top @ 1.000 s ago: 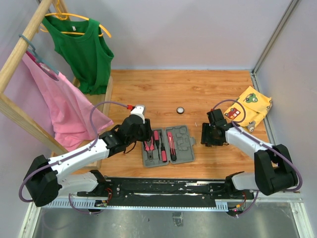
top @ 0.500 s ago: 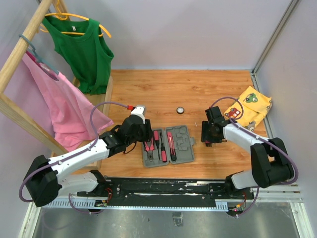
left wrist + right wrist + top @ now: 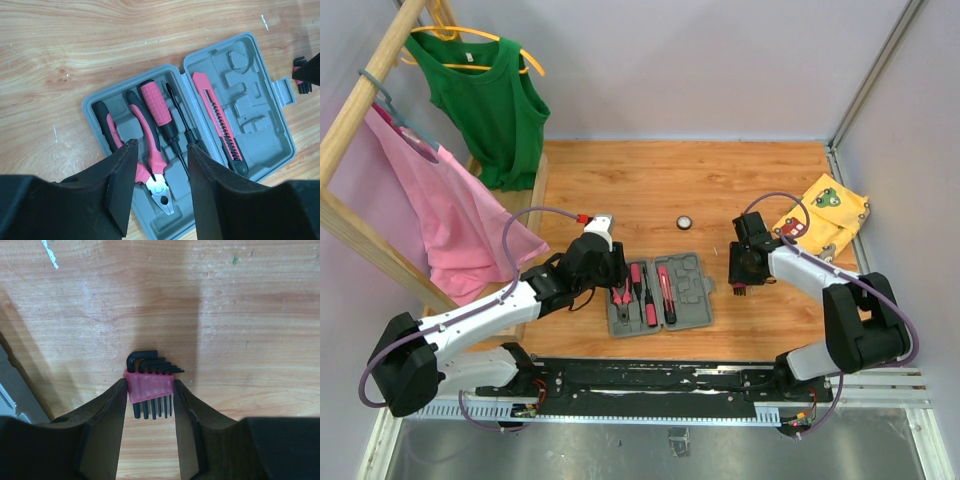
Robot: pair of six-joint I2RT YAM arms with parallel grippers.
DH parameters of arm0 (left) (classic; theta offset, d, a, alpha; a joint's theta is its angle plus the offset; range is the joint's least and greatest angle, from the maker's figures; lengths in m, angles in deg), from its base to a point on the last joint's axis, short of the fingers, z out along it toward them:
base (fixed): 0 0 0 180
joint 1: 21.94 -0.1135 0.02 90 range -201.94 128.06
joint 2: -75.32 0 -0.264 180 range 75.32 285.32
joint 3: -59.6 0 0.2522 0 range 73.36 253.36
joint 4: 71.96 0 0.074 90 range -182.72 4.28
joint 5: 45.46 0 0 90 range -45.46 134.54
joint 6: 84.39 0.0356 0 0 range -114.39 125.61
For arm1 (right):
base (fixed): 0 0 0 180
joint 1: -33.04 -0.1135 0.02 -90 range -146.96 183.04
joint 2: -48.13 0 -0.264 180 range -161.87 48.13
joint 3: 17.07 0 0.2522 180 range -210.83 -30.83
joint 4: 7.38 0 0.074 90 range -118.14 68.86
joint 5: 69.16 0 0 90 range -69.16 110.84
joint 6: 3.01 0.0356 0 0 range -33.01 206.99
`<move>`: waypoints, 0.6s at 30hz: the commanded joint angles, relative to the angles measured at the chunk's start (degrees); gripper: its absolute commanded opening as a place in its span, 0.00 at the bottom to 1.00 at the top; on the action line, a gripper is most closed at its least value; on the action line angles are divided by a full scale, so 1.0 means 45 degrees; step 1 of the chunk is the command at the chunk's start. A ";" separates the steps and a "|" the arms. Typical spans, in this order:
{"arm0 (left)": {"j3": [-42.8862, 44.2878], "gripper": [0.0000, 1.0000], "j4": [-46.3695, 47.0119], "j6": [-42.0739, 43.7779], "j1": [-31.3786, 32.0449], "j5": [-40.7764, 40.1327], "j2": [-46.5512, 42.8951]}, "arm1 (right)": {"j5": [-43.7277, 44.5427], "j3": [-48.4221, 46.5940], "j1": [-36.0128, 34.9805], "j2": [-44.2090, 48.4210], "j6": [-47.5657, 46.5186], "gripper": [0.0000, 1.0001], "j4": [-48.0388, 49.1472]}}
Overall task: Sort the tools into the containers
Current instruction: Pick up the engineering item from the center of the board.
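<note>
The grey tool case (image 3: 692, 302) lies open at the table's near middle, also in the left wrist view (image 3: 255, 125). In it lie pink-black pliers (image 3: 149, 156), a pink-handled screwdriver (image 3: 156, 102), a slim screwdriver (image 3: 181, 131) and a pink cutter (image 3: 220, 125). My left gripper (image 3: 161, 150) is open and empty just above the pliers, over the case's left half (image 3: 617, 285). My right gripper (image 3: 150, 392) is on the table right of the case (image 3: 740, 282). Its fingers press both sides of the pink holder of a black hex key set (image 3: 149, 384). A round black-white disc (image 3: 686, 222) lies beyond the case.
A yellow patterned cloth (image 3: 825, 215) lies at the right edge behind the right arm. A wooden rack with a green top (image 3: 485, 95) and a pink garment (image 3: 445, 215) stands along the left side.
My right gripper has shifted slightly towards the far left on the table. The left arm and the case have not moved.
</note>
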State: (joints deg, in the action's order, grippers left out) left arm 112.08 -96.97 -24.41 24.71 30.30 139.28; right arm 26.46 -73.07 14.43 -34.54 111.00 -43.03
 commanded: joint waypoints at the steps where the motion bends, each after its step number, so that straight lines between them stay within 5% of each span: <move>1: -0.0134 0.49 0.0365 -0.0067 -0.0055 0.0151 -0.0079 | 0.0556 0.0065 0.0324 -0.0156 -0.0212 0.37 -0.0338; 18: -0.0038 0.48 0.0546 -0.0077 -0.0055 0.0367 0.0118 | -0.0514 -0.0096 -0.0034 0.2589 -0.0432 0.33 -0.1586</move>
State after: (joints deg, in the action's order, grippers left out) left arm 111.99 -96.29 -24.43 24.69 31.48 139.39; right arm 26.42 -72.76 14.43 -25.28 109.71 -47.01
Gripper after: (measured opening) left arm 0.486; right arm 0.391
